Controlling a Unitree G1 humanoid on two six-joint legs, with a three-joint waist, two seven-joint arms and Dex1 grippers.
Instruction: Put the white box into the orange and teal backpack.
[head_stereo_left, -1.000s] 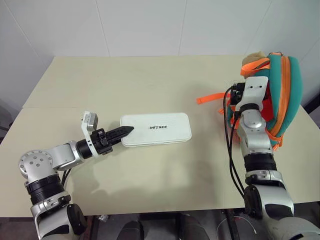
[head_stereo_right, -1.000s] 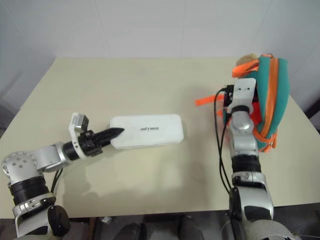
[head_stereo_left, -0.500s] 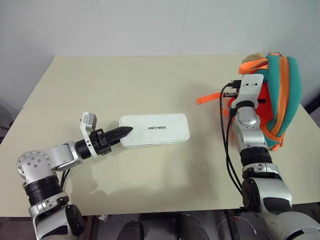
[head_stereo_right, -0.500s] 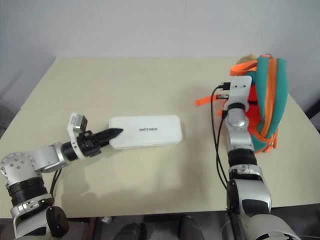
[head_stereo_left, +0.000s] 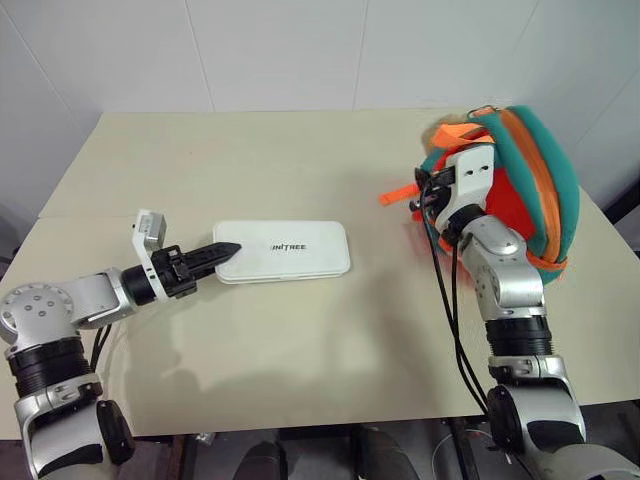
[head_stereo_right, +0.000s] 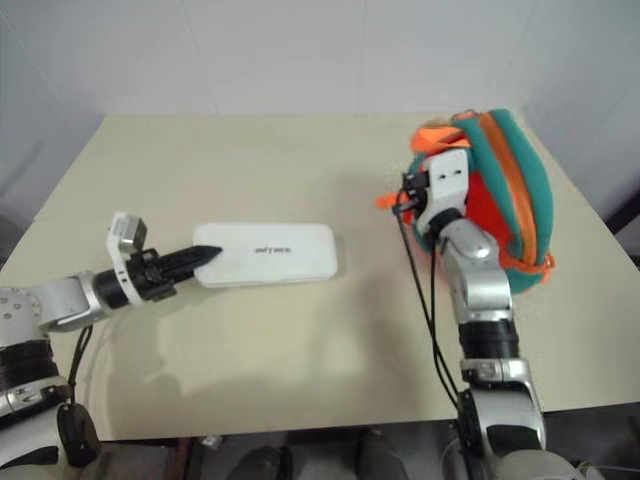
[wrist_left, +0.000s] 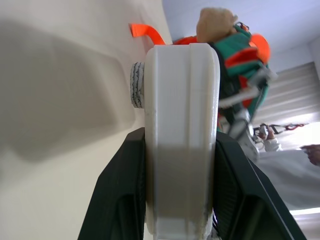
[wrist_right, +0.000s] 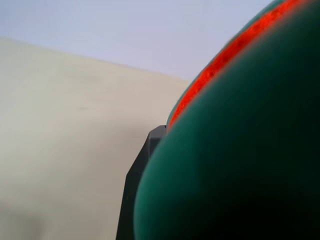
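Note:
The white box is held level above the table, and my left gripper is shut on its left end. In the left wrist view the box stands edge-on between the two black fingers. The orange and teal backpack stands at the table's right side with its orange inside facing the box. At the backpack's near rim, my right gripper is shut on the fabric. In the right wrist view, teal fabric with orange trim covers one black finger.
The beige table stretches bare between the box and the backpack. An orange strap trails from the backpack toward the box. A tan plush toy sits on top of the backpack. A person in white stands beyond the table's right side.
My right gripper swung left and closed on the backpack's rim, pulling its top toward the box and spreading it wider. My left gripper drew the box a little to the left.

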